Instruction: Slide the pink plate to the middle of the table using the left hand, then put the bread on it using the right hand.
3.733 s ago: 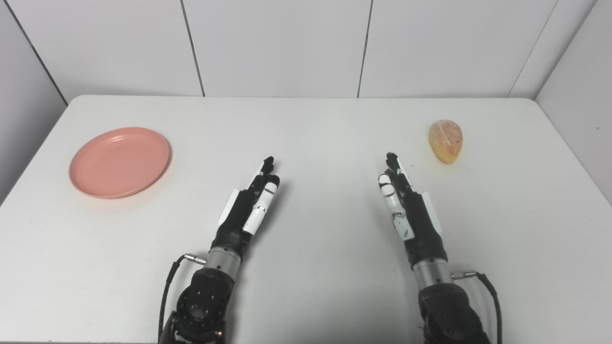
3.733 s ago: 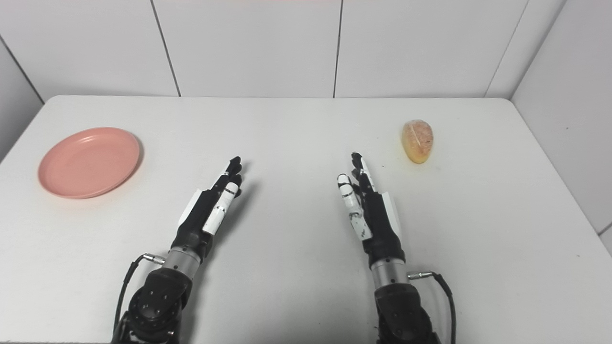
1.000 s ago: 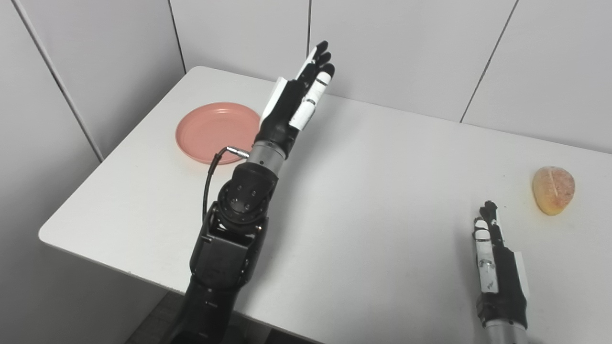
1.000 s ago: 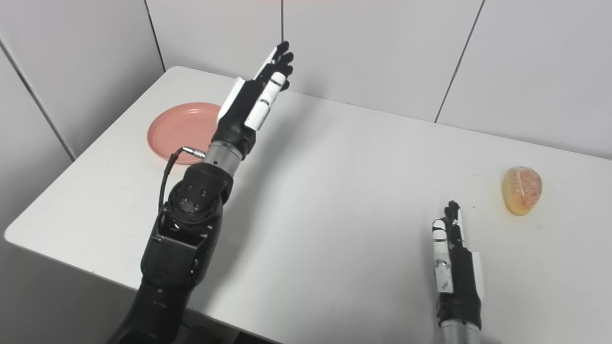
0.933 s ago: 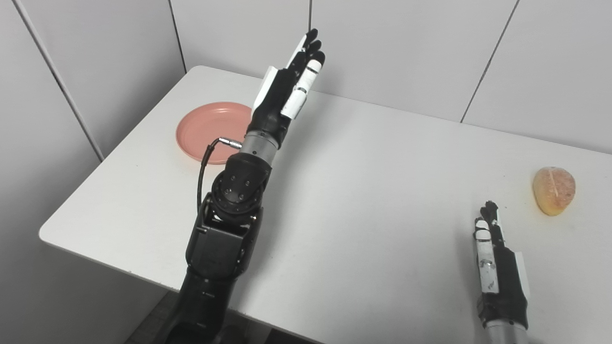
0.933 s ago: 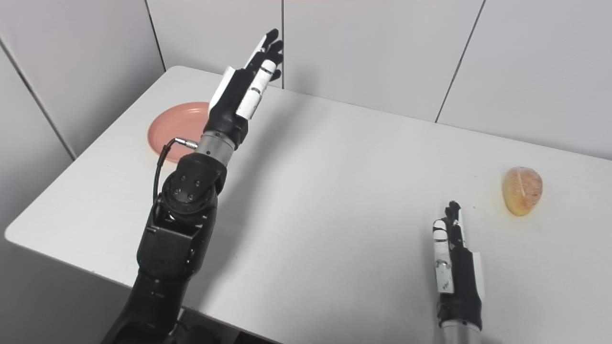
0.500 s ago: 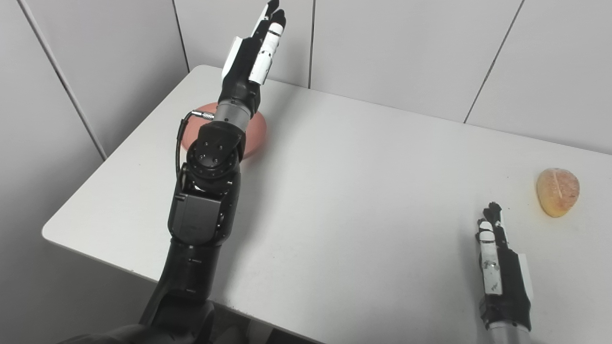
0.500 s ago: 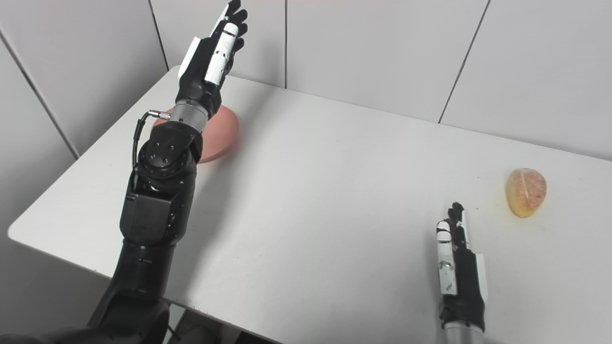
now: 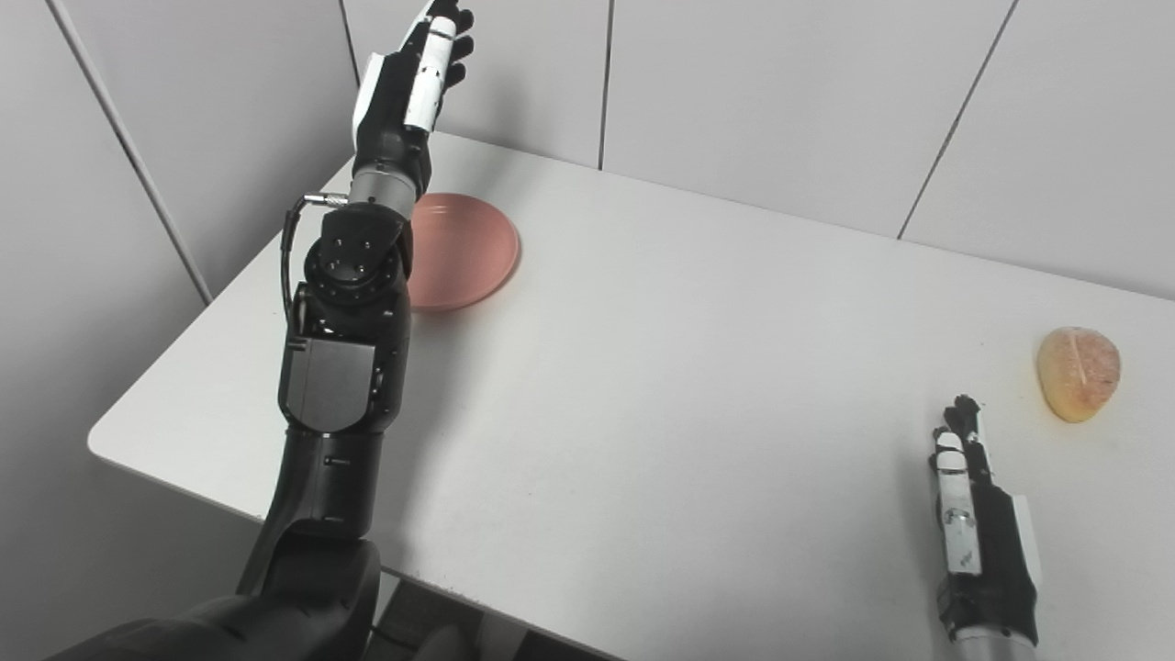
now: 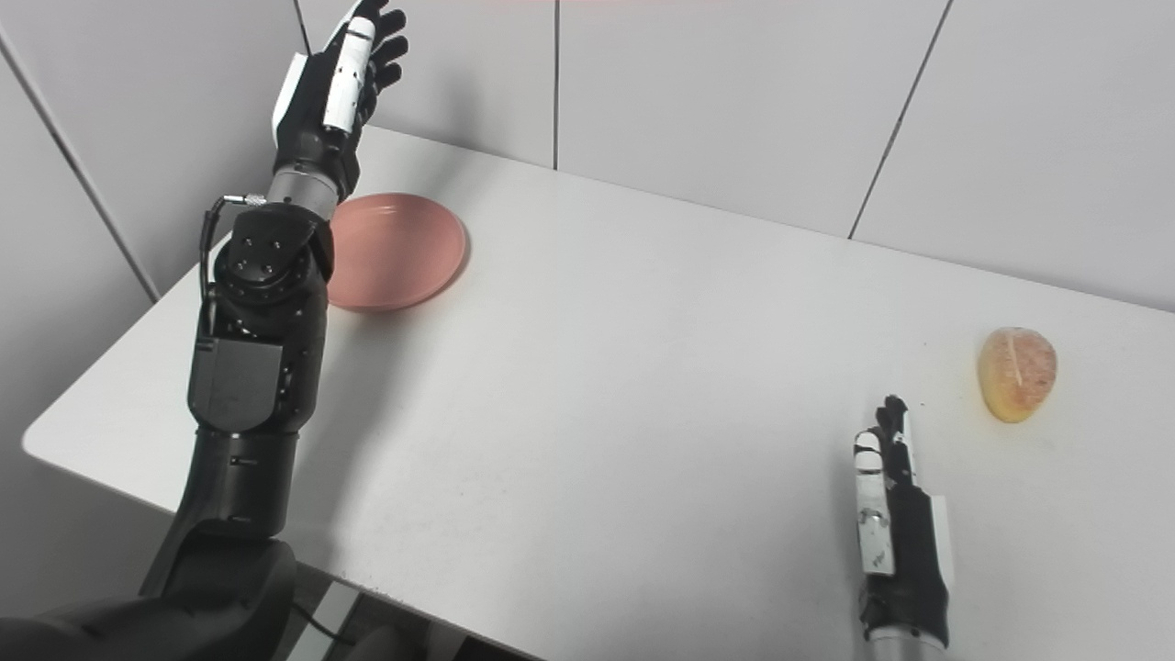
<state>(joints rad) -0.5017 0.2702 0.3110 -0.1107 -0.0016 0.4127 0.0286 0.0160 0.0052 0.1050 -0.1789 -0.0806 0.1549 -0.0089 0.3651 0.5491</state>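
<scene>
Left robot hand (image 9: 404, 83) above pink plate (image 9: 464, 250)

A white counter (image 9: 698, 386) was seen, backed from nine to three o'clock by pale wall panels (image 9: 771, 92) divided by dark seams.

L arm is stretched far fwd & raised, left hand (image 9: 404, 78) held high w/ fingers (image 10: 386, 41) extended, slightly spread, holding nothing. R arm is low; right hand (image 9: 978, 528) lies flat, fingers straight & together, pointing fwd, empty.
</scene>
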